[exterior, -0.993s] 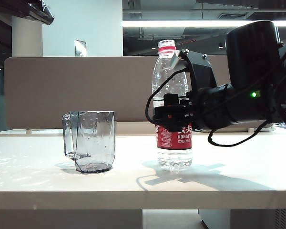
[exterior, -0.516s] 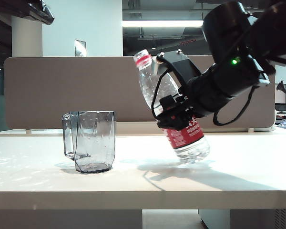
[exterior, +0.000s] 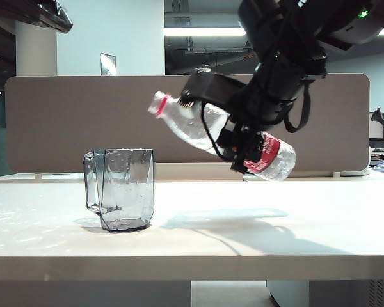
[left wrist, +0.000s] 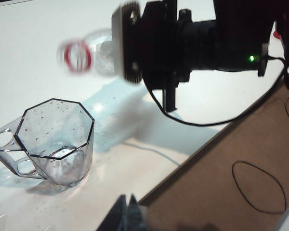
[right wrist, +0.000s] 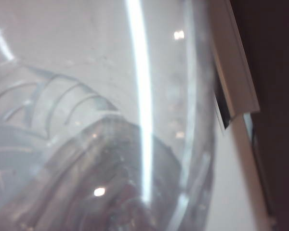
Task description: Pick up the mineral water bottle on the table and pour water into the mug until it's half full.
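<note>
Ext view: I've got the mineral water bottle [exterior: 208, 130] off the table [exterior: 192, 230] now; a sec ago it stood upright, base down, now it's tipped near level, neck at 10 o'clock toward the mug [exterior: 120, 189], mouth short of the rim, no water falling that I can see. Pour is about to start, I judge. Right gripper [exterior: 240, 137] clamped round bottle mid-body, jaws roughly half spread. L wrist view: mug at 8 o'clock, red neck ring blurred above it; left gripper [left wrist: 126, 217] barely shows, can't tell its jaws. R wrist view: only clear bottle wall, close up.
</note>
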Robot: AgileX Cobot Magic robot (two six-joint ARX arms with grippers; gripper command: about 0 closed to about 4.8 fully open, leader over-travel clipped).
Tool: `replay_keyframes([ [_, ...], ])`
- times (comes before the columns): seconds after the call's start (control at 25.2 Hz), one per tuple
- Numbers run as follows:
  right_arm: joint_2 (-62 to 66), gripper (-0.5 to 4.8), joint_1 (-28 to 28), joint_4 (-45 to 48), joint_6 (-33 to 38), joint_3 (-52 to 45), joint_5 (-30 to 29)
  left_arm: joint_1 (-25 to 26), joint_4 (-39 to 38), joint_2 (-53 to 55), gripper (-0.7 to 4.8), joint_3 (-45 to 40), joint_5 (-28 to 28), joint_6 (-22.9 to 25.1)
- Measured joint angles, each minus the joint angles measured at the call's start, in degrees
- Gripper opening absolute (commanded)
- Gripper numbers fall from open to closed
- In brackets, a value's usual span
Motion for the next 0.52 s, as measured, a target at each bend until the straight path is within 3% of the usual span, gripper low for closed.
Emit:
replay_keyframes([
  [0.12,0.0,1.98,2.0,0.0,-7.0,0.0,0.0,0.0,0.0,0.0,-0.01,0.0,0.0,0.0],
  [0.52,0.0,1.98,2.2,0.0,-17.6,0.0,4.1,0.0,0.0,0.0,-0.02,0.0,0.0,0.0],
])
